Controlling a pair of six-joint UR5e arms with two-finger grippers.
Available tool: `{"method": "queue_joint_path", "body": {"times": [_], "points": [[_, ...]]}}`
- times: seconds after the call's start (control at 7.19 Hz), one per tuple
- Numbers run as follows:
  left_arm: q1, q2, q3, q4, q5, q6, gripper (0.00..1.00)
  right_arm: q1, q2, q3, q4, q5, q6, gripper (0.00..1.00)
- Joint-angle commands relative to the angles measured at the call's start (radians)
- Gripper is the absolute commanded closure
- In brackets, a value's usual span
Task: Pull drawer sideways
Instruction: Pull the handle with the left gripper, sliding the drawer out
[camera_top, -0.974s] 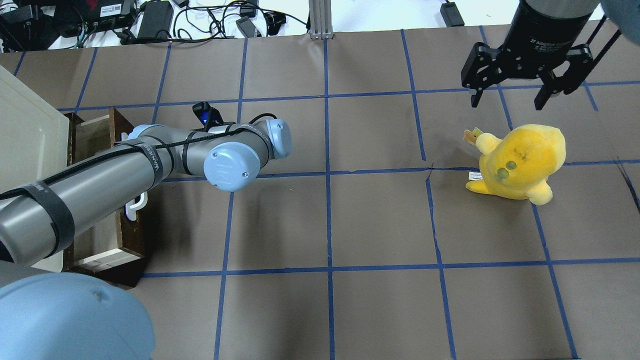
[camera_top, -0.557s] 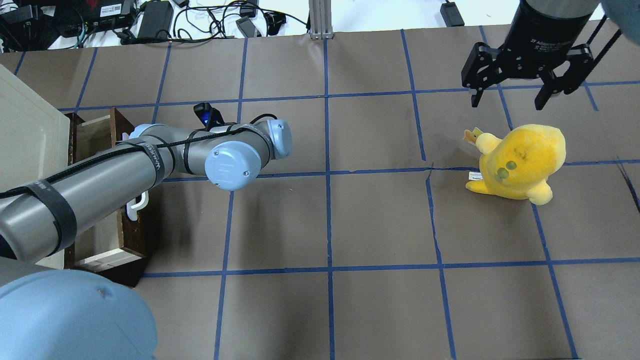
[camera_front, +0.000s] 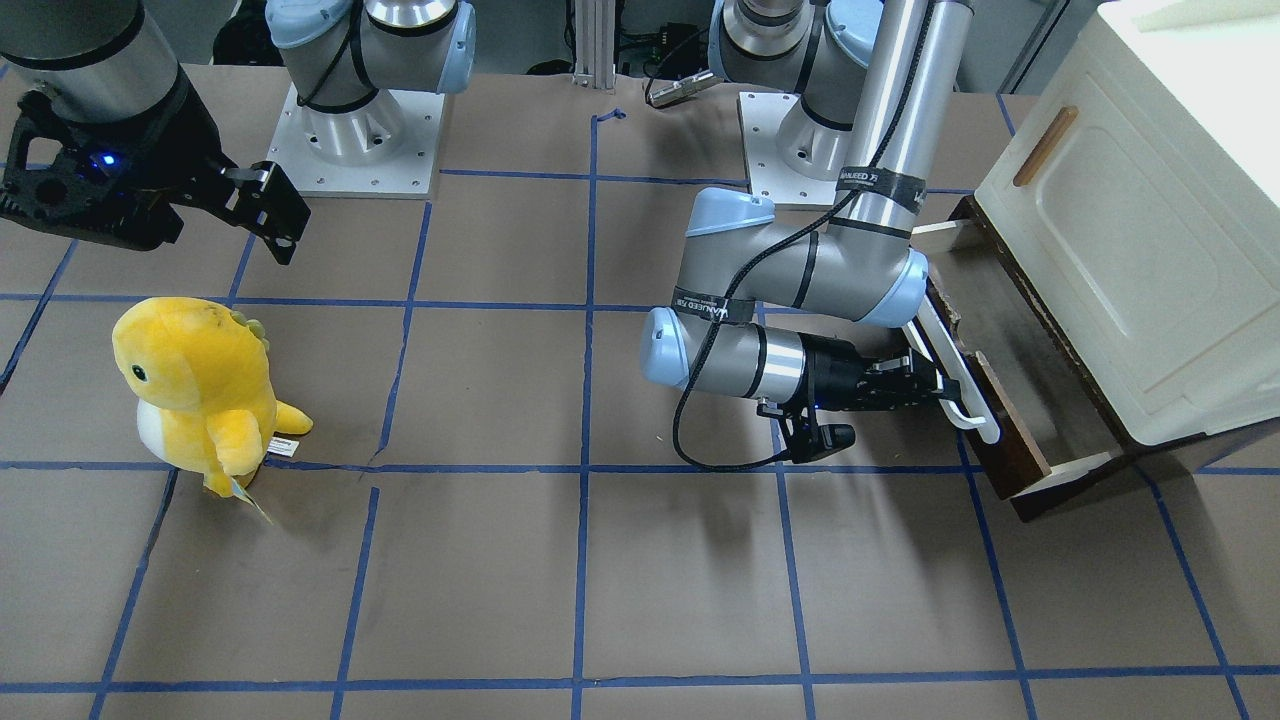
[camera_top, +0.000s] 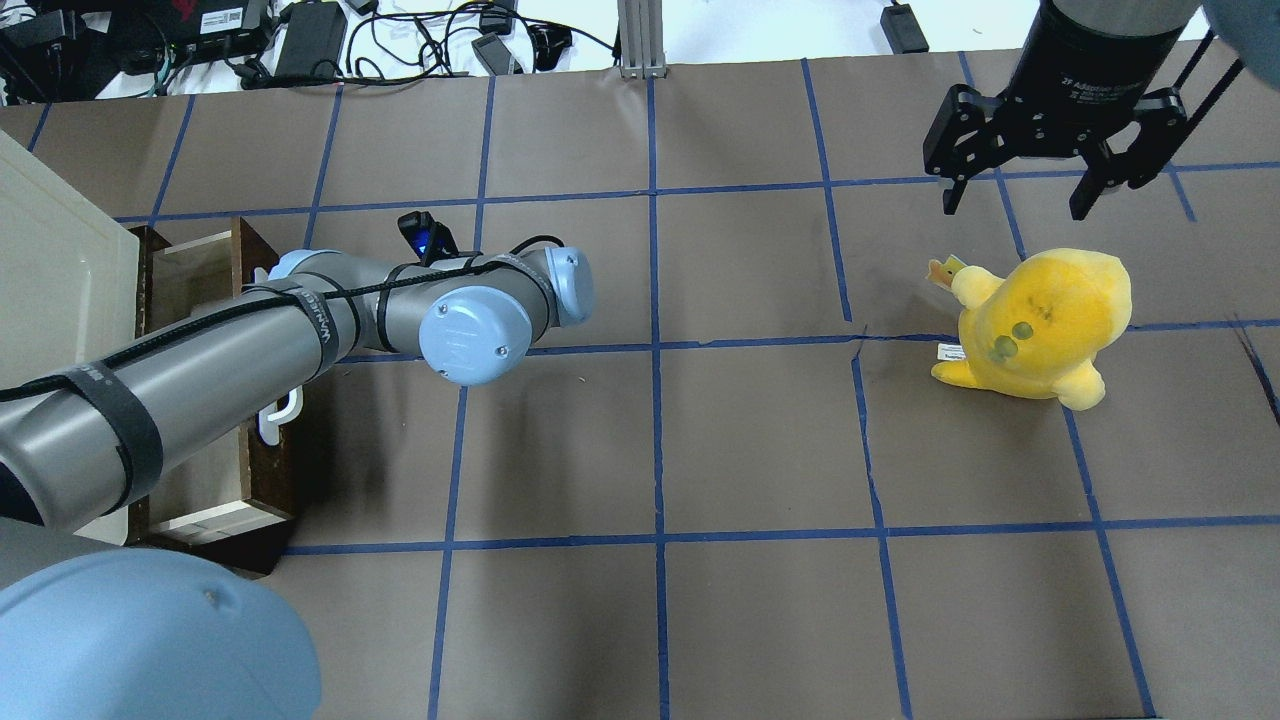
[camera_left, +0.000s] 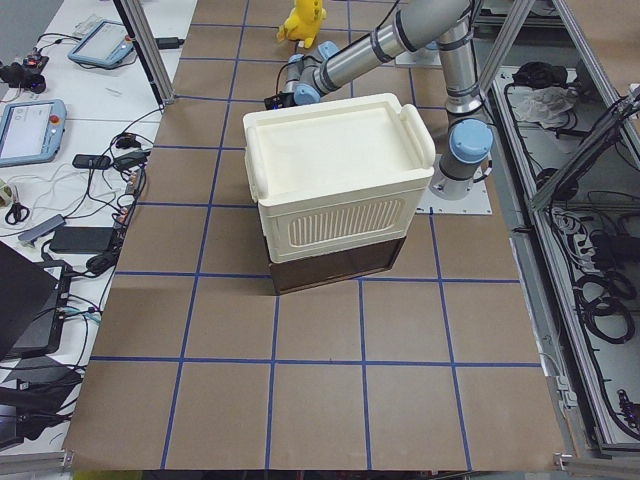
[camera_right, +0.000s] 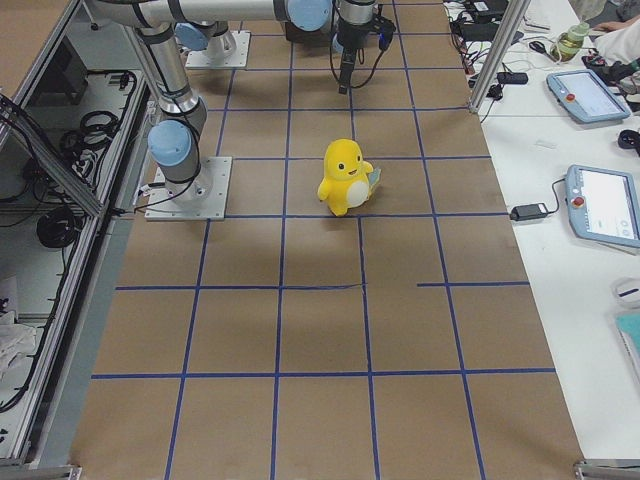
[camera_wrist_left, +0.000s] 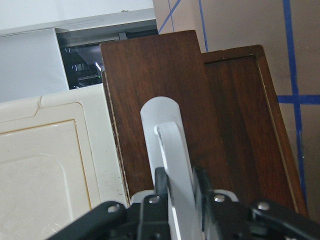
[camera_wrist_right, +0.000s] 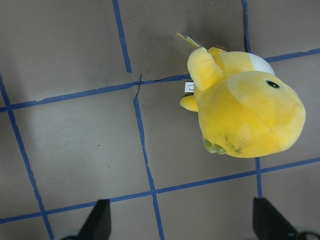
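The drawer sticks partly out from under a cream cabinet, its dark brown front facing the table's middle. Its long white bar handle runs along that front. My left gripper is shut on the handle. In the left wrist view its fingers pinch the white bar against the brown front. In the overhead view the left arm hides the gripper; the drawer front and handle end show. My right gripper hangs open and empty above the table, far from the drawer.
A yellow plush toy stands under and just in front of the right gripper; it also shows in the right wrist view. The cabinet stands in from the table's left end. Cables and devices lie beyond the far edge.
The left arm has moved slightly toward the table's middle, and the drawer front and handle have come out a little further with it. The right arm has not moved.
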Motion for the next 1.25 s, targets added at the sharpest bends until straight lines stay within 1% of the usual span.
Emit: {"method": "queue_joint_path", "body": {"times": [0.0,0.28,1.11], "points": [[-0.001,-0.006,0.019,0.001,0.001,0.013,0.88,0.001,0.000,0.000,0.000,0.000,0.000,0.00],[-0.001,-0.019,0.035,0.001,-0.010,0.009,0.88,0.001,0.000,0.000,0.000,0.000,0.000,0.00],[-0.024,-0.015,0.024,-0.010,-0.011,0.006,0.88,0.000,0.000,0.000,0.000,0.000,0.000,0.00]]}}
